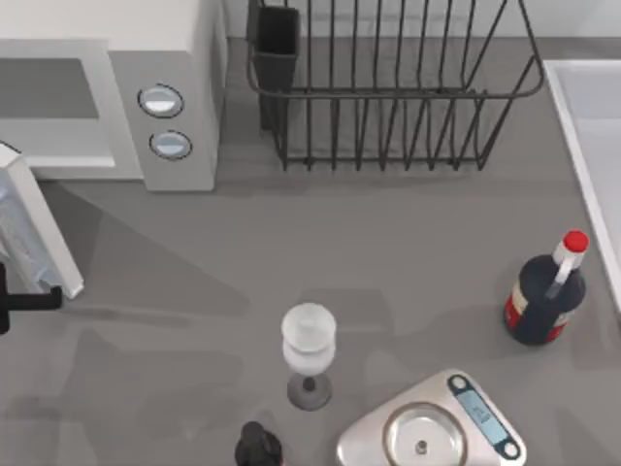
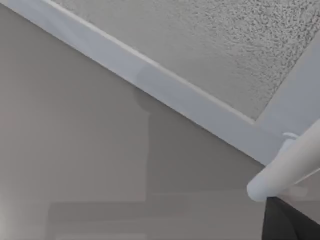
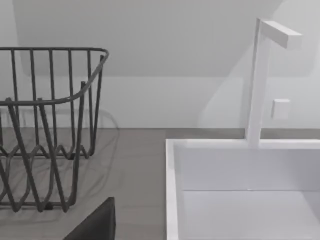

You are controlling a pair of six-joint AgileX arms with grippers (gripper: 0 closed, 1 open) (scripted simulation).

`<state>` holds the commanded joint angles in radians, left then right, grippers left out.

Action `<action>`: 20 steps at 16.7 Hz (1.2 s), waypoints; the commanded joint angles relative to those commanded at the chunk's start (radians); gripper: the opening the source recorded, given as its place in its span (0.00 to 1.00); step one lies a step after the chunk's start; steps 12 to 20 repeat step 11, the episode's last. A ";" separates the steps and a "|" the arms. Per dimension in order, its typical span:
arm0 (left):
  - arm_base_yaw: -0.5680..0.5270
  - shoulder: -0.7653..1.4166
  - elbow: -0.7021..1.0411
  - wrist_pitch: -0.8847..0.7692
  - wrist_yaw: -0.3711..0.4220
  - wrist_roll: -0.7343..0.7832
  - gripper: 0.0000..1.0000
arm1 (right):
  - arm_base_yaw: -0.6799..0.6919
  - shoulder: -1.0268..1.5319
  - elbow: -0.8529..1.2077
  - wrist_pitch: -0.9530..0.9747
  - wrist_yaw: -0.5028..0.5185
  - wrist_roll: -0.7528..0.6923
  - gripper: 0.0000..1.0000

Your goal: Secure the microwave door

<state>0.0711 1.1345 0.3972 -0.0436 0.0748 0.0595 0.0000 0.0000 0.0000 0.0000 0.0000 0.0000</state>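
Top view: near edge of the table [image 1: 408, 282] carries a dark bottle top [image 1: 258, 447], a wine glass [image 1: 309, 351] and a silver scale [image 1: 432, 429]; a red-capped bottle [image 1: 545, 296] stands toward the right edge beside the sink [image 1: 594, 136]. Door [image 1: 29, 228] hangs swung out at the left edge, well off the microwave [image 1: 165, 97] in the far left corner, cavity exposed, two knobs facing forward. Left gripper [image 1: 24, 301] shows as a dark bar at the left edge, just by the door's free end; whether its fingers are wide or narrow I cannot tell. Left wrist view: door frame [image 2: 165, 90] and speckled window close up, pale bar handle [image 2: 285, 167] with one dark finger [image 2: 287, 222] just beside it. Judgement: push on the outer face near the handle end for leverage, sweep along the hinge arc toward the cavity, press flush at the close. Right wrist view: dish rack [image 3: 47, 130], sink and faucet [image 3: 260, 80] at the far right; right arm parked, its fingers' state unclear.
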 joint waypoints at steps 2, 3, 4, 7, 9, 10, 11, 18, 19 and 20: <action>-0.007 0.100 0.056 0.036 -0.004 -0.003 0.00 | 0.000 0.000 0.000 0.000 0.000 0.000 1.00; -0.010 0.160 0.088 0.057 -0.006 -0.005 0.00 | 0.000 0.000 0.000 0.000 0.000 0.000 1.00; -0.015 0.220 0.119 0.079 -0.009 -0.008 0.00 | 0.000 0.000 0.000 0.000 0.000 0.000 1.00; -0.027 0.370 0.204 0.141 -0.017 -0.015 0.00 | 0.000 0.000 0.000 0.000 0.000 0.000 1.00; -0.033 0.422 0.240 0.168 -0.020 -0.018 0.00 | 0.000 0.000 0.000 0.000 0.000 0.000 1.00; -0.034 0.432 0.248 0.174 -0.021 -0.018 0.00 | 0.000 0.000 0.000 0.000 0.000 0.000 1.00; -0.034 0.433 0.249 0.174 -0.021 -0.018 0.00 | 0.000 0.000 0.000 0.000 0.000 0.000 1.00; -0.034 0.433 0.249 0.174 -0.021 -0.018 0.00 | 0.000 0.000 0.000 0.000 0.000 0.000 1.00; -0.034 0.433 0.249 0.174 -0.021 -0.018 0.00 | 0.000 0.000 0.000 0.000 0.000 0.000 1.00; -0.034 0.433 0.249 0.174 -0.021 -0.018 0.00 | 0.000 0.000 0.000 0.000 0.000 0.000 1.00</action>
